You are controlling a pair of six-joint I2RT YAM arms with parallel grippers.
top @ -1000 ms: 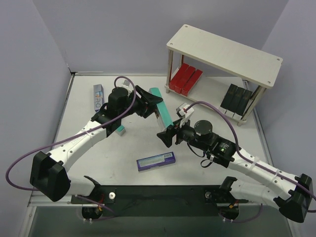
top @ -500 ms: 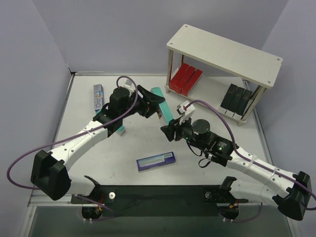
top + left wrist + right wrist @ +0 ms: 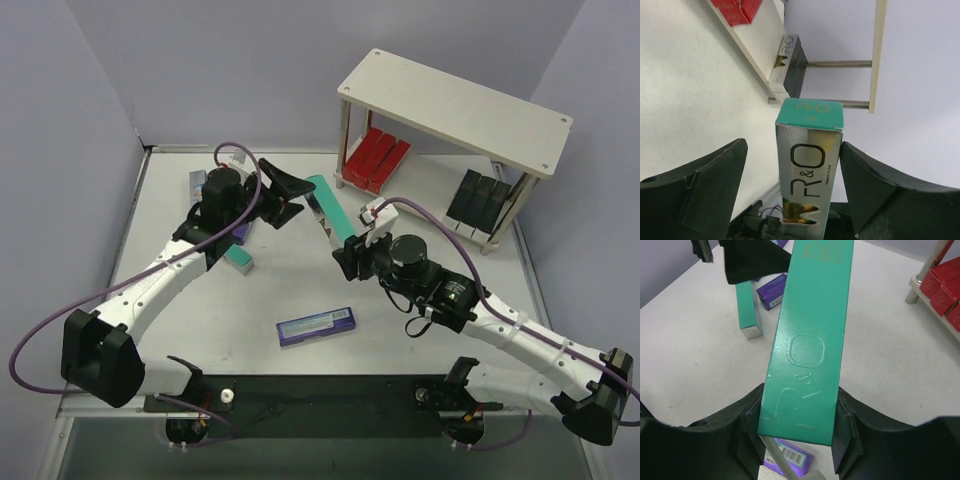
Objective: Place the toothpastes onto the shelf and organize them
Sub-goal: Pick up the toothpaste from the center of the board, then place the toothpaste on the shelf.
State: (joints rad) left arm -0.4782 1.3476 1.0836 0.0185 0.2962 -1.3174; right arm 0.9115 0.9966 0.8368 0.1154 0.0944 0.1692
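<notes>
A teal toothpaste carton with a silver face hangs tilted over the table between both arms. My right gripper is shut on its lower end, fingers pressed to both narrow sides. My left gripper stands open around its far end; in the left wrist view the carton sits between the jaws with a clear gap on the left side. The shelf stands at the back right, with red toothpastes and black toothpastes on its lower board.
A purple carton lies flat at the front centre. Another teal carton and a purple one lie under and beside the left arm. Grey walls close in the left, back and right sides.
The right gripper closed on the teal carton's lower end. The left gripper then opened and drew back to the left, leaving the carton held by the right one.
</notes>
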